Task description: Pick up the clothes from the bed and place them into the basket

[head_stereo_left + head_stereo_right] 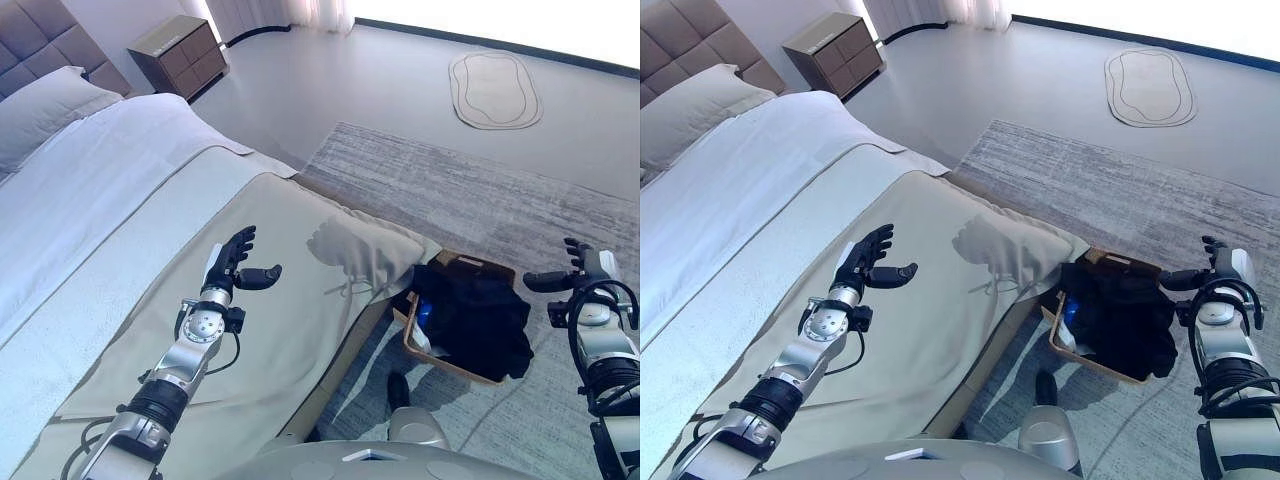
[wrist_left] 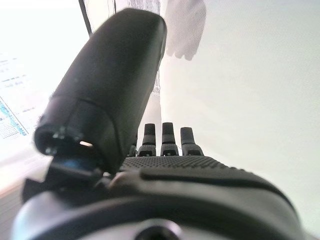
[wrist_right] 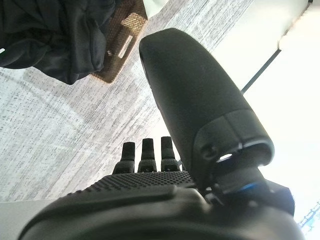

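1. The clothes [image 1: 478, 318] that we can see are dark garments piled in the basket [image 1: 468, 264], which stands on the grey rug [image 1: 480, 190] just beside the foot corner of the bed [image 1: 120, 190]; some fabric drapes over the basket's rim.
2. We find no garment left on the bed: the beige cover [image 1: 290, 260] and the white sheet [image 1: 90, 190] lie bare as far as both eye views reach, so we judge the placing step done.
3. Our left hand [image 1: 236, 262] hangs above the beige cover with fingers spread and relaxed, holding nothing; its wrist view shows only straight fingertips against the pale bedding.
4. Our right hand [image 1: 577, 270] is off to the right of the basket, over the rug, fingers likewise extended and empty; its wrist view shows the dark clothes and the woven basket corner past the thumb.
5. What is left, in our judgement, is little: perhaps tucking in the overhanging fabric, and checking the part of the bed near the pillow [image 1: 45, 110] that the views cut off.
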`<state>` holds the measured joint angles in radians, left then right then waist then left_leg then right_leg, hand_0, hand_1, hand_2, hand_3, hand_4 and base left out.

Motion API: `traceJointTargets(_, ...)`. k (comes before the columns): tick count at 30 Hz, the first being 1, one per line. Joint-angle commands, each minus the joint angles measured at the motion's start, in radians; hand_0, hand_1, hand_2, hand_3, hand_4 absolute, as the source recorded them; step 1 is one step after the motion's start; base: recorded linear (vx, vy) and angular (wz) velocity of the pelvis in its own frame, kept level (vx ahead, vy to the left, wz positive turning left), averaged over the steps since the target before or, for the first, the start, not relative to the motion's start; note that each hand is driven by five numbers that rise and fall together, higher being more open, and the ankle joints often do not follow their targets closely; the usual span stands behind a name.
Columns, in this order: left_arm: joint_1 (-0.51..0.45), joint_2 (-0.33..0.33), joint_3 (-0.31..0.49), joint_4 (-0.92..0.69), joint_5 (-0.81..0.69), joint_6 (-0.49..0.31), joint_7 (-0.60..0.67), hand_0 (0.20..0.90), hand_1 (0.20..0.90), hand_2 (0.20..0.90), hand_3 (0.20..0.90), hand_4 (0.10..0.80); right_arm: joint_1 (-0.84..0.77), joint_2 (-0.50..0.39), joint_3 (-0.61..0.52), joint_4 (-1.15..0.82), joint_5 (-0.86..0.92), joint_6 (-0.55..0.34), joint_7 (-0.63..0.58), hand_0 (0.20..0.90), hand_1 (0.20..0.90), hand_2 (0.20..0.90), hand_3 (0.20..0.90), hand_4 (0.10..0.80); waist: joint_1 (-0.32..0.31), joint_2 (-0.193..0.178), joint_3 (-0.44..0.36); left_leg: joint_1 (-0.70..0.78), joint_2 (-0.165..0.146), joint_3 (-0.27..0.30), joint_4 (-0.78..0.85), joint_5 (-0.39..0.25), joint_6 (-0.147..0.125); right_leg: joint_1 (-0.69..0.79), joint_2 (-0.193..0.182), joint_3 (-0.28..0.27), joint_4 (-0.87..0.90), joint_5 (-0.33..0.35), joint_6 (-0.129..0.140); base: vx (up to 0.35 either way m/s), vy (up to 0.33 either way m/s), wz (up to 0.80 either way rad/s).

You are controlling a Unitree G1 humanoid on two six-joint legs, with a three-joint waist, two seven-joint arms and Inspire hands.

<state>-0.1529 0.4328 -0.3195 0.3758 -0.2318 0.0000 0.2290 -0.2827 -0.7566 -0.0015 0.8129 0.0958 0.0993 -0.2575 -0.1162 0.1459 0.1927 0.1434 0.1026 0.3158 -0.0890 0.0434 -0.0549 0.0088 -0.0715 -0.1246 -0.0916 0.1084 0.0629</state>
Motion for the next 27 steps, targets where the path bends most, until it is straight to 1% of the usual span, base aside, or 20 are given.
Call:
traceJointTargets(1, -0.029, 0.036, 0.005, -0.053, 0.058, -0.068, 0.011, 0.9, 0.9, 0.9, 0.9, 0.8, -0.047, -0.011, 0.017, -0.084, -0.008, -0.091, -0.016, 0.9, 0.9, 0.9, 0.9, 0.8, 0.004, -0.064, -0.05, -0.022, -0.022, 0.003, 0.072, -0.105, -0.005, 0.033, -0.003, -0.041, 0.052, -0.101, 0.01, 0.0, 0.0, 0.0)
traceJointTargets(5, -0.013, 0.021, 0.011, -0.042, 0.054, -0.066, 0.008, 0.9, 0.9, 0.9, 0.9, 0.8, -0.016, 0.024, 0.028, -0.152, -0.005, -0.113, 0.003, 0.9, 0.9, 0.9, 0.9, 0.8, 0.01, -0.073, -0.053, -0.016, -0.023, -0.001, 0.067, -0.102, -0.003, 0.044, -0.007, -0.055, 0.052, -0.104, 0.01, 0.028, 0.006, 0.03)
traceJointTargets(8, 0.005, 0.005, 0.009, -0.019, 0.062, -0.068, 0.012, 0.9, 0.9, 0.9, 0.9, 0.8, 0.007, 0.069, 0.046, -0.204, -0.018, -0.123, 0.004, 0.9, 0.9, 0.9, 0.9, 0.8, 0.018, -0.082, -0.057, -0.015, -0.024, -0.011, 0.063, -0.1, -0.002, 0.053, -0.008, -0.064, 0.054, -0.108, 0.009, 0.049, 0.001, 0.15)
traceJointTargets(11, 0.024, -0.02, 0.007, 0.016, 0.06, -0.07, 0.014, 0.9, 0.9, 0.9, 0.9, 0.8, 0.049, 0.123, 0.083, -0.265, -0.049, -0.135, 0.004, 0.9, 0.9, 0.9, 0.9, 0.8, 0.028, -0.091, -0.059, -0.019, -0.026, -0.027, 0.059, -0.092, -0.001, 0.055, -0.009, -0.068, 0.056, -0.11, 0.009, 0.023, 0.015, 0.1)
traceJointTargets(13, 0.037, -0.043, 0.005, 0.041, 0.015, -0.053, -0.024, 0.9, 0.9, 0.9, 0.9, 0.8, 0.073, 0.156, 0.111, -0.287, -0.08, -0.15, 0.003, 0.9, 0.9, 0.9, 0.9, 0.8, 0.037, -0.096, -0.058, -0.022, -0.028, -0.04, 0.051, -0.088, 0.001, 0.054, -0.011, -0.077, 0.06, -0.112, 0.01, -0.002, 0.024, 0.15)
traceJointTargets(14, 0.038, -0.044, 0.005, 0.043, 0.01, -0.049, -0.031, 0.9, 0.9, 0.9, 0.9, 0.8, 0.075, 0.159, 0.114, -0.289, -0.086, -0.152, 0.006, 0.9, 0.9, 0.9, 0.9, 0.8, 0.037, -0.096, -0.058, -0.022, -0.028, -0.043, 0.05, -0.087, 0.002, 0.055, -0.011, -0.078, 0.061, -0.113, 0.01, 0.012, 0.031, 0.25)
traceJointTargets(17, 0.065, -0.078, -0.005, 0.083, 0.03, -0.06, -0.039, 0.9, 0.9, 0.9, 0.9, 0.8, 0.09, 0.19, 0.143, -0.295, -0.098, -0.161, 0.014, 0.9, 0.9, 0.9, 0.9, 0.8, 0.05, -0.1, -0.062, -0.02, -0.03, -0.065, 0.035, -0.08, 0.005, 0.062, -0.012, -0.09, 0.069, -0.122, 0.009, 0.032, 0.052, 0.19)
traceJointTargets(20, 0.089, -0.085, 0.007, 0.108, 0.007, -0.073, -0.047, 0.9, 0.9, 0.9, 0.9, 0.8, 0.116, 0.216, 0.163, -0.294, -0.129, -0.175, 0.057, 0.9, 0.9, 0.9, 0.9, 0.8, 0.064, -0.103, -0.071, -0.019, -0.035, -0.084, 0.026, -0.078, 0.007, 0.073, -0.015, -0.107, 0.074, -0.133, 0.008, 0.047, 0.051, 0.24)
traceJointTargets(25, 0.142, -0.076, 0.034, 0.128, 0.086, -0.084, -0.094, 0.9, 0.9, 0.9, 0.9, 0.8, 0.146, 0.236, 0.203, -0.302, -0.179, -0.167, 0.075, 0.9, 0.9, 0.9, 0.9, 0.8, 0.105, -0.114, -0.079, -0.023, -0.039, -0.121, 0.024, -0.075, 0.01, 0.093, -0.022, -0.141, 0.091, -0.153, 0.005, 0.043, 0.011, 0.29)
traceJointTargets(27, 0.154, -0.073, 0.046, 0.136, 0.085, -0.077, -0.093, 0.9, 0.9, 0.9, 0.9, 0.8, 0.154, 0.243, 0.21, -0.309, -0.182, -0.171, 0.069, 0.9, 0.9, 0.9, 0.9, 0.8, 0.117, -0.115, -0.078, -0.024, -0.042, -0.137, 0.02, -0.073, 0.009, 0.099, -0.023, -0.15, 0.096, -0.159, 0.004, 0.038, 0.01, 0.22)
